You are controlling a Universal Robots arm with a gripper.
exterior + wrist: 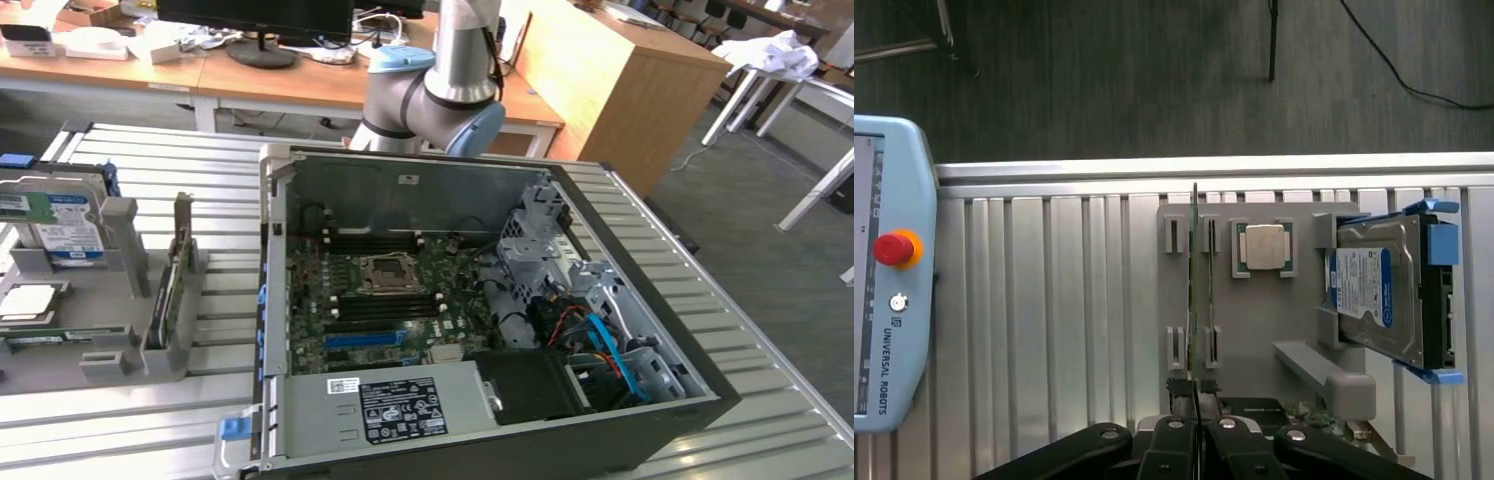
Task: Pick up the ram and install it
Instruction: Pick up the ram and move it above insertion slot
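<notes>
Ram gripped above its holder, tool pressed together
The ram (1197, 280) hangs from the tool above the grey holder (1254, 320) on the tabletop (1054, 300), near a hard drive (1379, 290); the tool (1194, 390) is closed.

"UNIVERSAL ROBOTS" printed on teach pendant (894, 285) casing.

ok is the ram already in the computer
No, the ram is held in the gripper above the grey holder beside the open computer.
</notes>
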